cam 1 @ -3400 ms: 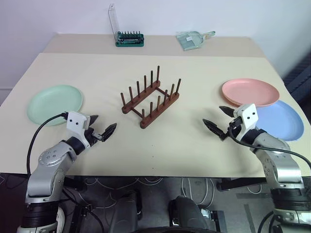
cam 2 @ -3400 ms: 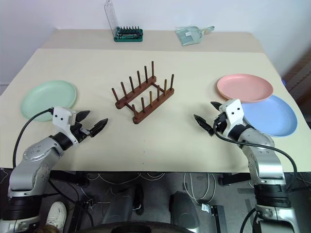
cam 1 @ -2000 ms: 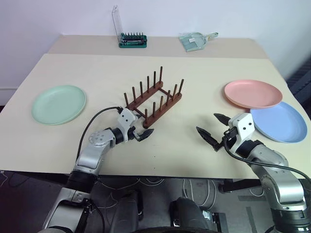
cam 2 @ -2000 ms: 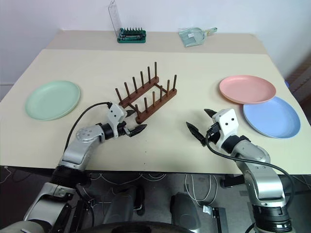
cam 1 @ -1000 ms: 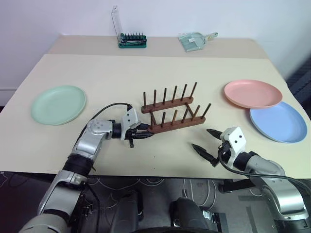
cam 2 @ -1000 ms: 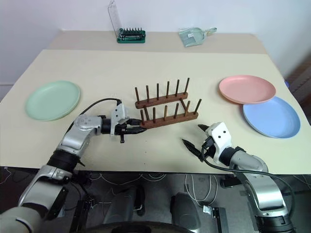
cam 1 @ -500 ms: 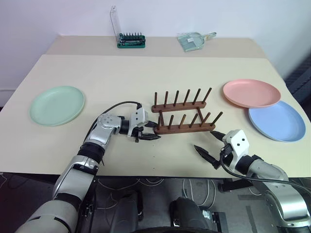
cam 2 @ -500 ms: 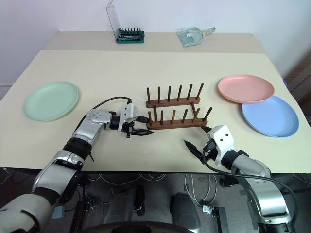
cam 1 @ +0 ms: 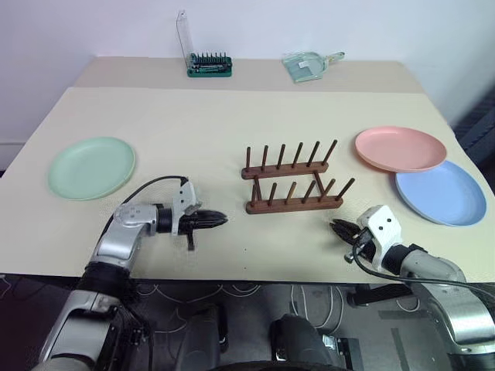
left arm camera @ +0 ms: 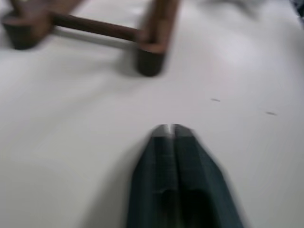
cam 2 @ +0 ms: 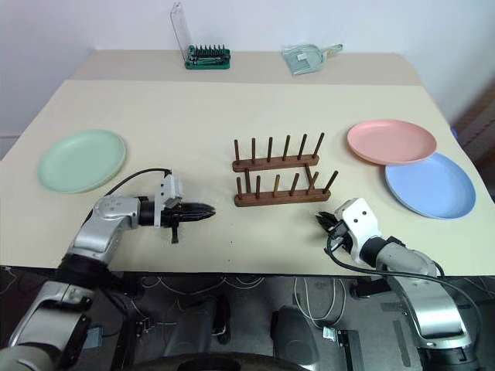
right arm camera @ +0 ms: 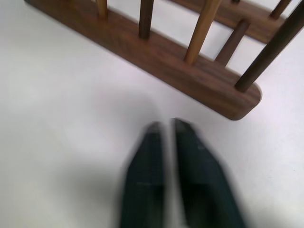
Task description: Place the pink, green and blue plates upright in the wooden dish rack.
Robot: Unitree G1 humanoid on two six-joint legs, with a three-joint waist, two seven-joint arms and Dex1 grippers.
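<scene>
The wooden dish rack [cam 1: 292, 185] stands empty mid-table, its two peg rows running side to side. The green plate [cam 1: 91, 167] lies flat at the left. At the right, the pink plate [cam 1: 401, 148] lies flat with its near edge over the blue plate [cam 1: 439, 192]. My left gripper [cam 1: 220, 220] is shut and empty, pointing at the rack's left end [left arm camera: 151, 57] from a short way off. Just off the rack's front right corner [right arm camera: 237, 102], low over the table, my right gripper [cam 1: 337, 226] is shut and empty.
A green bit set with a clear lid [cam 1: 206, 63] and a clear plastic scoop [cam 1: 309, 63] lie on the far table strip. Bare tabletop [cam 1: 255, 247] lies between the grippers and the front edge.
My left gripper has let go of the rack's left end, drawn back to the left and shut. My right gripper has shut. The rack has shifted to the right and turned from its slant to lie side to side.
</scene>
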